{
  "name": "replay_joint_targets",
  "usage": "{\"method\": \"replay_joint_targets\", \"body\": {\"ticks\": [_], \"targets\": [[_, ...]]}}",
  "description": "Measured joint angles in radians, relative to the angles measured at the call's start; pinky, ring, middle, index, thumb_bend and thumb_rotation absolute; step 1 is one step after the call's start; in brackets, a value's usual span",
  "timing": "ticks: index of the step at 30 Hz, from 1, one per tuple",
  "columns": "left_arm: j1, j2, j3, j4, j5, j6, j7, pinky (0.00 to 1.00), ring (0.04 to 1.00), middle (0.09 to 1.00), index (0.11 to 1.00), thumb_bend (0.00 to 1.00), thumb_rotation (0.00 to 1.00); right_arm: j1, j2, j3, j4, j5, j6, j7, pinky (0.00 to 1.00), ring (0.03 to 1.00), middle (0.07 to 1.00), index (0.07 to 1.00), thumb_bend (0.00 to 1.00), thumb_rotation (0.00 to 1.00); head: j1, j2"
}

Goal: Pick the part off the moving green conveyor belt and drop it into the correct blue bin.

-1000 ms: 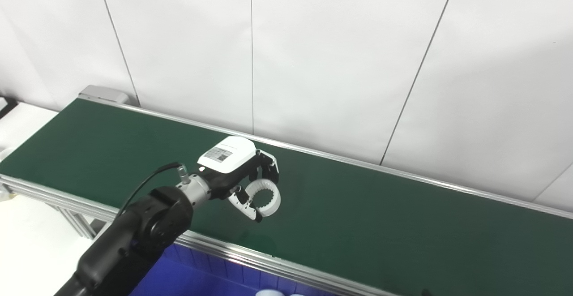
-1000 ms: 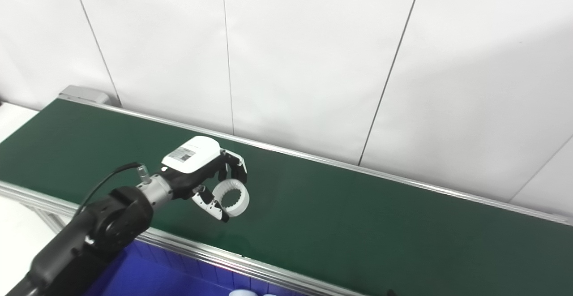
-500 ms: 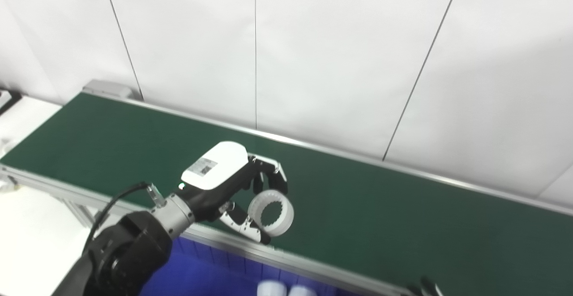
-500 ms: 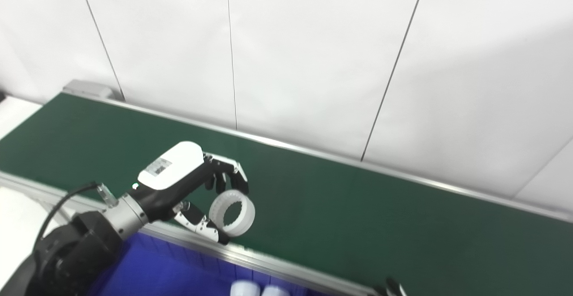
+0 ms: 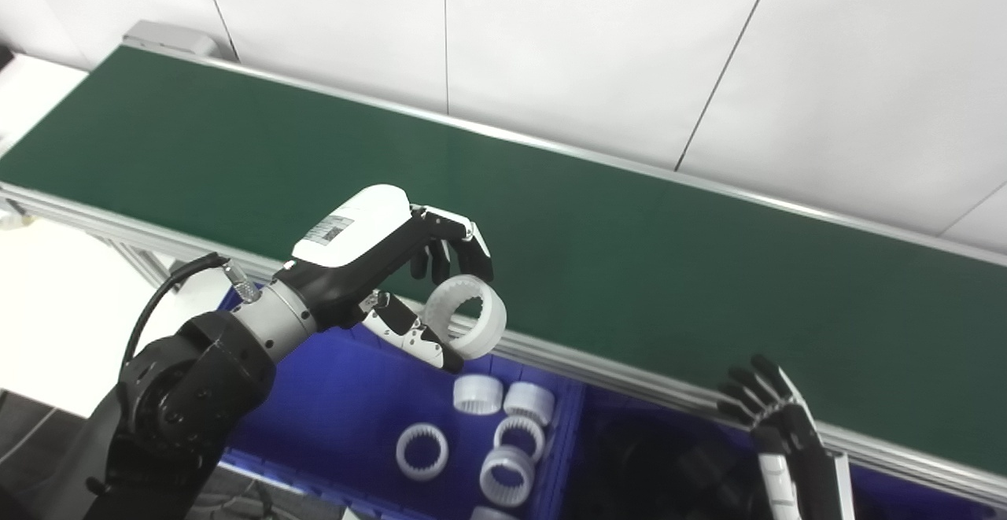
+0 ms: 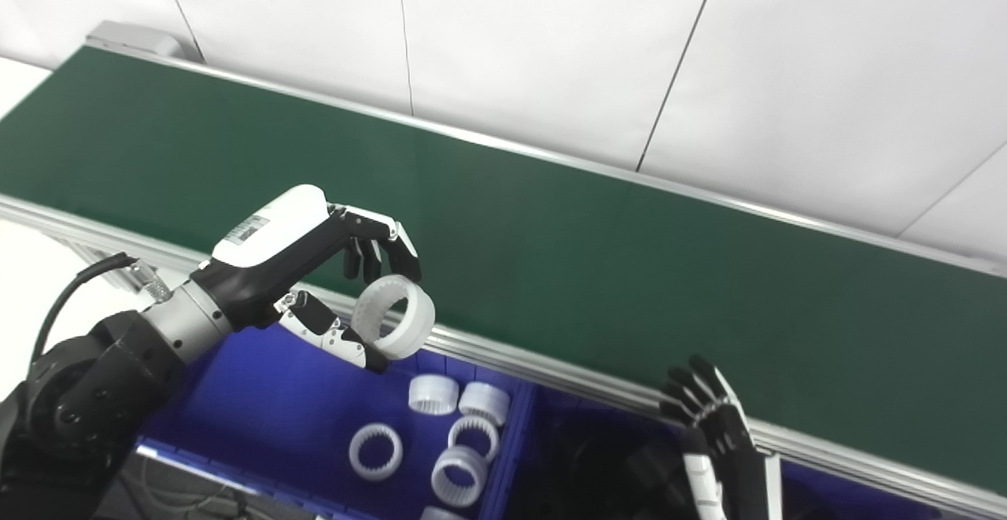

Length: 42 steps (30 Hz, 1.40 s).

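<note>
The left hand [image 5: 378,268] has its fingers and thumb closed on the white toothed ring [image 5: 466,327], pinching its wall, with the ring's opening facing up and toward the camera. The ring hangs at the near rail of the green conveyor belt [image 5: 629,245], just over the far edge of the left blue bin [image 5: 330,402]; the drop lies straight down and slightly nearer. Similar white rings [image 5: 503,433] already lie in that bin, which suggests it is the correct one. Right of a divider sits a darker bin [image 5: 653,465]. Farther right, the right hand [image 5: 775,425] waits with fingers spread, holding nothing. Nothing blocks the drop.
</note>
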Motion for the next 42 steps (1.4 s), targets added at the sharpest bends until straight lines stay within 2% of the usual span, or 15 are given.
{"method": "replay_joint_targets", "body": {"ticks": [6, 12, 16, 23, 26, 31, 34, 39, 42], "targets": [[0.001, 0.000, 0.001, 0.014, 0.000, -0.002, -0.005, 0.35, 0.403, 0.465, 0.520, 0.47, 0.00, 0.010, -0.012, 0.003, -0.026, 0.012, 0.021, -0.004, 0.68, 0.751, 0.788, 0.858, 0.67, 0.74, -0.006, 0.006], [0.003, -0.002, 0.000, 0.085, -0.029, -0.004, -0.004, 0.36, 0.413, 0.481, 0.500, 0.48, 0.00, 0.018, -0.013, 0.007, -0.029, 0.018, 0.027, -0.004, 0.67, 0.747, 0.786, 0.858, 0.68, 0.75, -0.005, -0.011], [0.016, -0.009, -0.030, 0.161, -0.051, -0.020, 0.001, 0.37, 0.418, 0.480, 0.500, 0.48, 0.00, 0.018, -0.013, 0.008, -0.029, 0.018, 0.027, -0.004, 0.67, 0.743, 0.784, 0.856, 0.67, 0.74, -0.006, -0.020], [0.028, -0.038, -0.065, 0.406, -0.094, -0.134, 0.077, 0.40, 0.444, 0.484, 0.491, 0.48, 0.00, 0.019, -0.013, 0.015, -0.029, 0.020, 0.027, -0.004, 0.67, 0.745, 0.783, 0.855, 0.67, 0.73, -0.012, -0.029], [0.037, -0.042, -0.067, 0.472, -0.095, -0.166, 0.108, 0.42, 0.456, 0.487, 0.485, 0.48, 0.00, 0.025, -0.013, 0.015, -0.029, 0.021, 0.027, -0.004, 0.67, 0.743, 0.782, 0.855, 0.67, 0.73, -0.020, -0.026], [0.054, -0.059, -0.069, 0.518, -0.102, -0.205, 0.153, 0.44, 0.469, 0.500, 0.469, 0.48, 0.00, 0.036, -0.013, 0.015, -0.029, 0.021, 0.027, -0.005, 0.67, 0.747, 0.784, 0.854, 0.68, 0.73, -0.014, -0.025], [0.056, -0.058, -0.078, 0.529, -0.104, -0.216, 0.159, 0.40, 0.461, 0.493, 0.477, 0.48, 0.00, 0.035, -0.014, 0.015, -0.030, 0.020, 0.027, -0.005, 0.67, 0.741, 0.779, 0.849, 0.66, 0.73, -0.014, -0.022], [0.047, -0.026, -0.107, 0.521, -0.075, -0.226, 0.145, 0.36, 0.438, 0.489, 0.499, 0.48, 0.00, 0.035, -0.019, 0.015, -0.046, 0.022, 0.027, -0.004, 0.67, 0.746, 0.782, 0.854, 0.67, 0.73, -0.018, -0.017], [0.029, -0.005, -0.130, 0.501, -0.052, -0.223, 0.124, 0.40, 0.431, 0.481, 0.505, 0.48, 0.00, 0.035, -0.021, 0.016, -0.046, 0.022, 0.027, -0.004, 0.67, 0.742, 0.779, 0.853, 0.66, 0.73, -0.018, -0.017]]}}
